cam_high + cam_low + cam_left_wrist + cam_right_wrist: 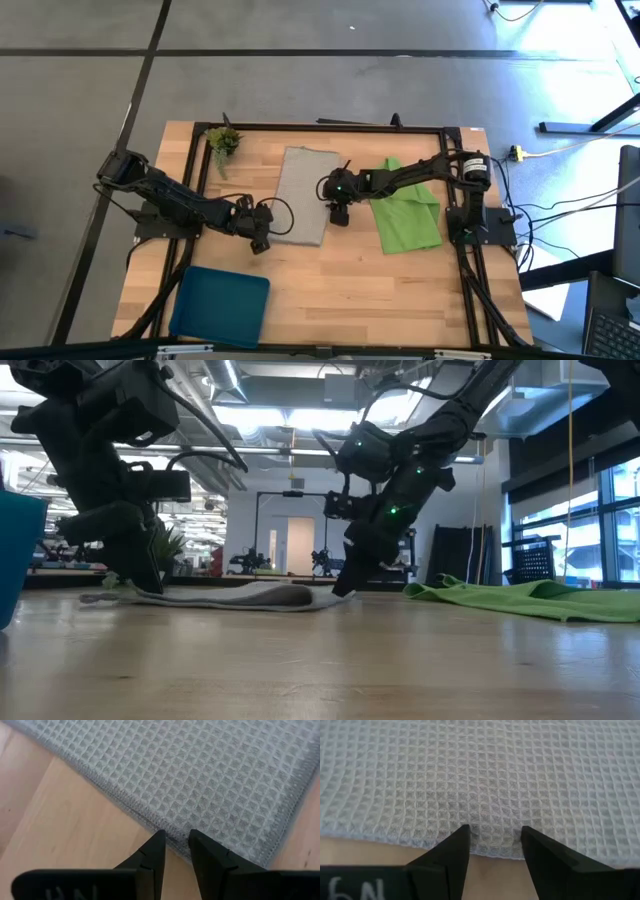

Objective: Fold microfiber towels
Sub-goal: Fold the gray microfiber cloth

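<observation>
Fingers of the left gripper stand close together with a narrow gap between them, their tips set at the stitched edge of the grey towel. Whether they pinch the hem or merely rest on it cannot be told from the left wrist view. From above, this gripper sits at the towel's left edge near its front corner, the left arm reaching in low from the table's left side.

Behind and to the right of that arm's base, at the rear left corner of the wooden table, lies a small green plant sprig. A blue tray sits at the front left, well apart from both towels.

The grey towel lies flat near the middle of the table as a long rectangle, slightly tilted, with a waffle weave. In the low view it shows as a thin, slightly humped layer on the wood between the two grippers.

On the towel's right edge, the right gripper has its fingers spread moderately wide, the tips over the hem with cloth showing between them; the cloth is not seen caught between them. From above, this gripper is just at the towel's right edge, about midway along it.

Further right, the green towel lies rumpled and partly under the right arm, apart from the grey one. The low view shows it as a loose, wrinkled spread.
</observation>
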